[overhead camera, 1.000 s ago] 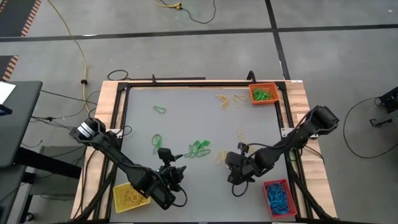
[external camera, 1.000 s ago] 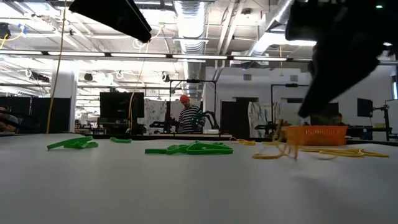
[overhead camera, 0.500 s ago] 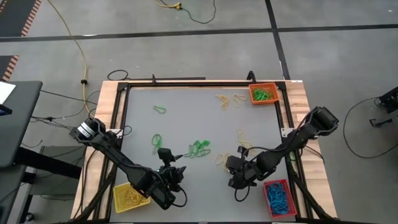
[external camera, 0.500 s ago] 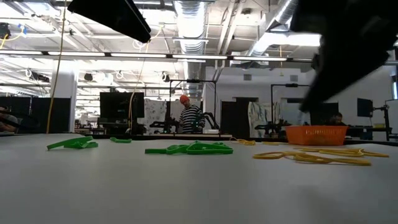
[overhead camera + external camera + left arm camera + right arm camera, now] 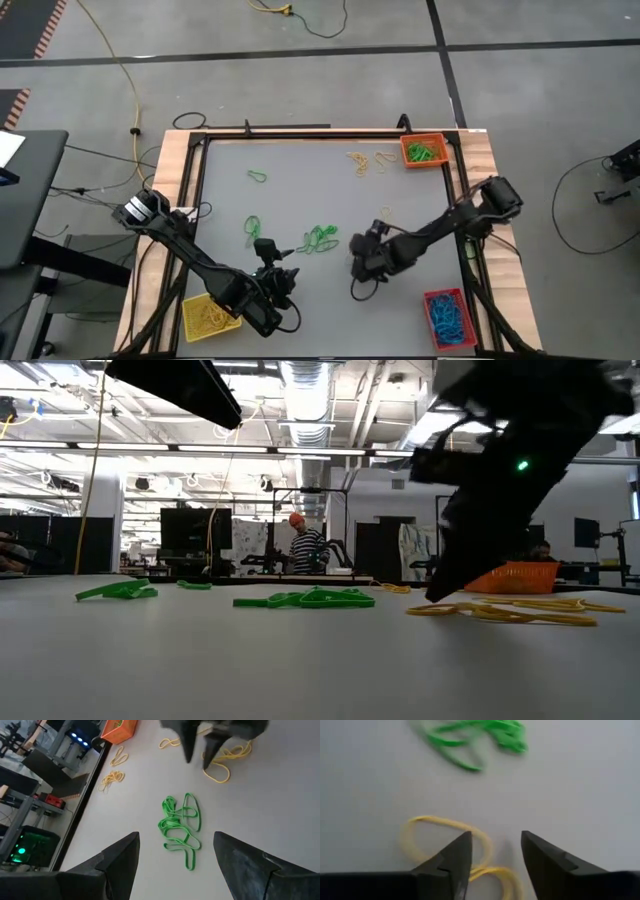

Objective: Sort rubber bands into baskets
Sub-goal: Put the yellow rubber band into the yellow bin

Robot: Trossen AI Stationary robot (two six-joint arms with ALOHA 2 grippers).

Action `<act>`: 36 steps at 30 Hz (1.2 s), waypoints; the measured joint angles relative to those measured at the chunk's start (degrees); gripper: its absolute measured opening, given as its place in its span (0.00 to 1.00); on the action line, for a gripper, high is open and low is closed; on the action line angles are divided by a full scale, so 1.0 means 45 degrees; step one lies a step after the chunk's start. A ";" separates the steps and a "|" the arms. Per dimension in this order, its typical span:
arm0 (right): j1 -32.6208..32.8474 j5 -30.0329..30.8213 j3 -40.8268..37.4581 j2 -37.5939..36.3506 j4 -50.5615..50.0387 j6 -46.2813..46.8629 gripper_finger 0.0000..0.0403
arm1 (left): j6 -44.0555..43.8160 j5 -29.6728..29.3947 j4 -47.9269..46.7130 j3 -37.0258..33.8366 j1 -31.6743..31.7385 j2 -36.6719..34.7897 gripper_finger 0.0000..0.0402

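- Since a second earlier the right arm had moved a little left and down, staying near the middle of the worktop (image 5: 300,160), and its fingers had parted; the left arm had not moved.
- At the near left corner sat the yellow basket (image 5: 207,316), holding yellow bands.
- The left end effector (image 5: 266,247) hung just right of that basket, near the front edge, its fingers spread wide with nothing between them; its wrist camera looked past them at a tangle of green rubber bands (image 5: 180,827) lying flat ahead.
- More green bands lay left of centre: a single loop (image 5: 257,177) toward the far side and a small pair (image 5: 252,227) nearer.
- The green tangle (image 5: 320,239) sat at mid-worktop, between the two end effectors.
- The right end effector (image 5: 359,262) stood just right of that tangle, pointing down at the surface, fingers moderately apart and empty; its wrist view showed yellow rubber bands (image 5: 450,847) lying directly beneath and between the fingertips, whether touched could not be told.
- Loose yellow bands (image 5: 365,161) lay at the far side, just left of the orange basket (image 5: 424,151) in the far right corner, which held green bands.
- The red basket (image 5: 448,318) at the near right corner held blue bands.
- In the low view a person in a striped top (image 5: 303,547) stood far behind the worktop.
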 joint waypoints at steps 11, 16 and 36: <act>-0.0470 -0.1467 -0.0295 0.0092 0.0632 0.0082 0.36 | 0.0024 0.0000 -0.0008 0.0000 0.0000 0.0000 0.61; -0.0382 -0.1615 -0.0418 0.0092 0.0841 0.0079 0.22 | 0.0015 0.0069 -0.0010 0.0000 0.0000 -0.0005 0.61; 0.0779 -0.0044 -0.0469 -0.1553 0.0675 -0.0225 0.05 | 0.0024 0.0083 -0.0012 0.0000 0.0000 -0.0005 0.61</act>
